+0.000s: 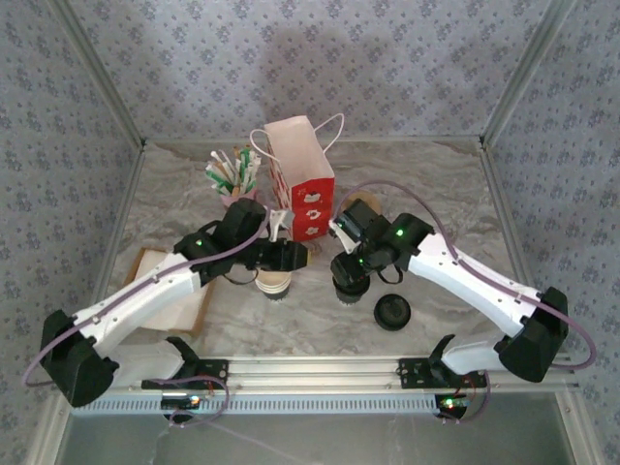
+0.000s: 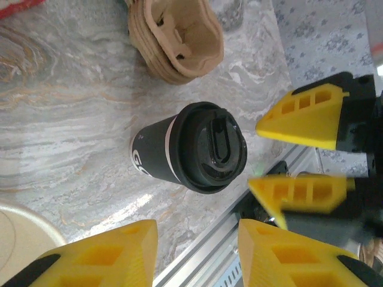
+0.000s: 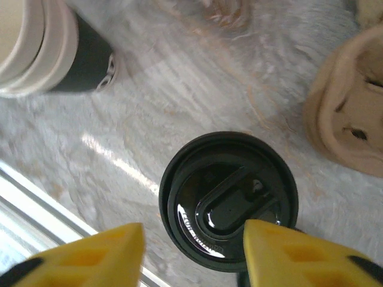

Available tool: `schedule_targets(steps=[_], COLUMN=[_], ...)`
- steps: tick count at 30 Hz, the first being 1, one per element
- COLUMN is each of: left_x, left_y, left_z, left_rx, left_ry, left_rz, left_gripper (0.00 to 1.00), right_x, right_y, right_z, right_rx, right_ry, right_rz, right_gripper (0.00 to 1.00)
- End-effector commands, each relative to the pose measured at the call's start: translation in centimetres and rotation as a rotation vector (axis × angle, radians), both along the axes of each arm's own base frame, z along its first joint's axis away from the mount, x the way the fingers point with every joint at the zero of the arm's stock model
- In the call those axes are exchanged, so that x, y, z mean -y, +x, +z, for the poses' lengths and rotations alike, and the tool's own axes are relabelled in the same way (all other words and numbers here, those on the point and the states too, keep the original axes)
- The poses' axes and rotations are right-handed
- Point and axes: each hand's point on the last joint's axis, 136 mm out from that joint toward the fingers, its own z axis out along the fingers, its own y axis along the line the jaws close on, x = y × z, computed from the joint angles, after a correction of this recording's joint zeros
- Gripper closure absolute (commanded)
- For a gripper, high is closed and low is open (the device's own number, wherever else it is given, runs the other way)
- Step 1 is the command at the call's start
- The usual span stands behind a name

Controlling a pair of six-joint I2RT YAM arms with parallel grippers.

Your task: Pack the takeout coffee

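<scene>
**Operator:** What's on the table from above?

**Spotter:** You have one lidded cup and one stack of open cups. The stack of open cups sits under your left gripper [image 1: 283,257], and a black-lidded cup [image 1: 349,291] under your right gripper [image 1: 347,271]. One loose lid [image 1: 392,312] lies just right of the black-lidded cup. One paper bag [image 1: 302,184] stands upright behind both grippers with its mouth open. You can't tell from here what's inside it. One pot of straws [image 1: 232,174] stands left of the bag. A flat brown board [image 1: 155,281] lies under your left arm.

**Operator:** And the left wrist camera?

**Spotter:** Your left fingers [image 2: 102,254] stand apart with nothing between them, so that gripper is released. Ahead of them the black-lidded cup stands upright on the table [image 2: 72,119]. Your right gripper's two fingers sit just beside the cup's top, spread and not clamping it. Beyond the cup is one stack of cup trays [image 2: 176,36], nested together.

**Operator:** Right wrist?

**Spotter:** You look straight down on the black-lidded cup's top, which lies between your right fingers [image 3: 305,254]. They are apart and hold nothing. The stack of open cups is at upper left and the stack of cup trays is at the right edge.
</scene>
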Motion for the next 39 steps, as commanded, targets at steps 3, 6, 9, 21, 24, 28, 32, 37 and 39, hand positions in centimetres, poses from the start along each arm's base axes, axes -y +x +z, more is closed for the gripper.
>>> schedule_targets(steps=[3,6,9,21,24,28,32,37,39], left_x=[-1.6,-2.0,-2.2,-2.4,-2.4,-2.4,-2.4,-2.4,-2.4], left_y=[-0.2,-0.4,-0.6,-0.8,-0.9,-0.9,-0.9,-0.9,-0.9], left_z=[0.1,0.4,0.8,0.8,0.7,0.6,0.6,0.6,0.6], left_rx=[0.035,0.062,0.087,0.105,0.105,0.104,0.105,0.102,0.101], left_ry=[0.020,0.014,0.002,-0.002,-0.002,-0.003,-0.004,-0.005,-0.005], left_rz=[0.047,0.045,0.039,0.031,0.029,0.031,0.029,0.029,0.030], left_gripper=[0.60,0.58,0.56,0.55,0.55,0.55,0.55,0.56,0.55], right_x=[2.4,2.5,2.0,-0.7,-1.0,-1.1,-1.3,-0.9,-0.5], right_y=[0.7,0.8,1.2,1.7,1.9,1.6,1.1,0.4,0.0], right_z=[-0.3,-1.2,-1.6,-3.0,-3.2,-4.1,-5.3,-6.5,-6.9], right_rx=[-0.011,-0.035,-0.035,-0.072,-0.076,-0.104,-0.140,-0.176,-0.188], right_ry=[-0.085,-0.103,-0.100,-0.102,-0.104,-0.121,-0.128,-0.152,-0.164], right_rz=[-0.223,-0.270,-0.285,-0.244,-0.237,-0.231,-0.221,-0.219,-0.221], right_gripper=[0.68,0.68,0.69,0.91,0.91,0.91,0.91,0.91,0.91])
